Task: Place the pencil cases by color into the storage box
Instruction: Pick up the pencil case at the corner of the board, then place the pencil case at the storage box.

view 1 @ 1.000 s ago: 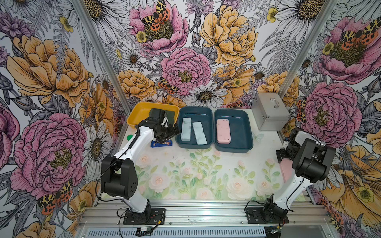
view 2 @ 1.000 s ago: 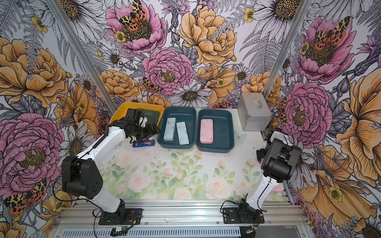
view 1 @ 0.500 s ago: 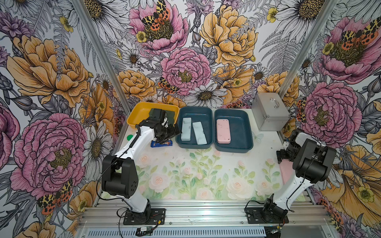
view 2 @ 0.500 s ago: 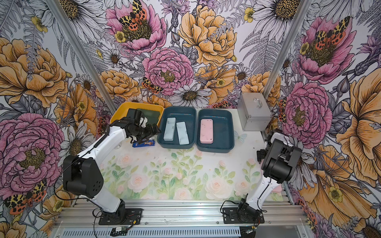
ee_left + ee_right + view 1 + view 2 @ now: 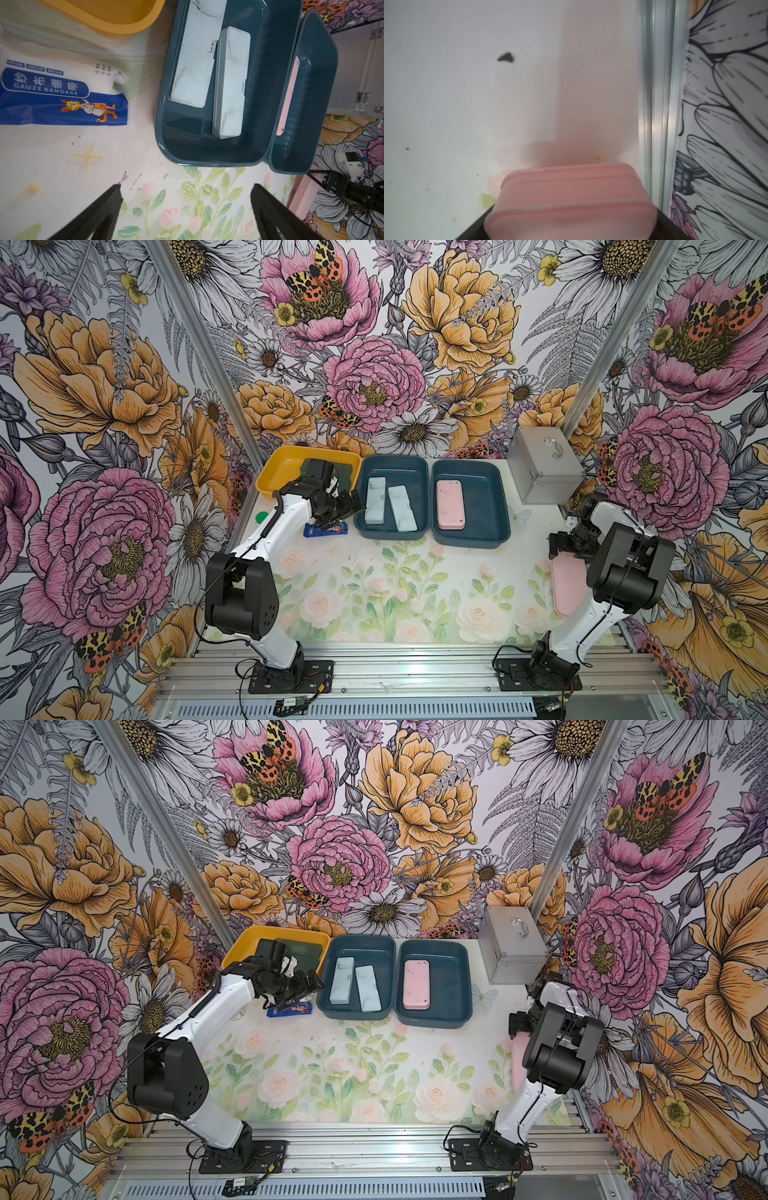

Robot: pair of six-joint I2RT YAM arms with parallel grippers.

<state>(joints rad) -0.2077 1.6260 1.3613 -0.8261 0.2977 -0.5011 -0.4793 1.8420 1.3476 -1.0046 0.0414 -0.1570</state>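
**Right jaws on a pink case at the table's edge; left jaws spread and empty**

Three bins stand in a row along the far side of the table (image 5: pixel 415 572). The yellow bin (image 5: pixel 282 466) is at 11 o'clock, the middle teal bin (image 5: pixel 395 459) at 12, and the other teal bin (image 5: pixel 469 464) just past 12.

Two pale blue cases (image 5: pixel 375 499) lie side by side in the middle bin, the one nearer 1 o'clock slightly askew. A pink case (image 5: pixel 450 504) lies flat in the other teal bin. A dark green case (image 5: pixel 307 955) shows in the yellow bin, mostly hidden behind the left arm (image 5: pixel 286 522), so how many lie there cannot be told.

The left jaws are released, their fingers (image 5: pixel 99 212) wide apart with nothing between them. They hang over the table beside a gauze bandage packet (image 5: pixel 326 529) and the middle bin's near corner.

A second pink case (image 5: pixel 567 585) hangs just off the table at 4 o'clock by the table's edge rail. The right arm (image 5: pixel 623 564) bends over it. The right jaws grasp its far end, with the black fingers (image 5: pixel 473 230) against both long sides.

A silver metal box (image 5: pixel 544 466) sits at 2 o'clock.
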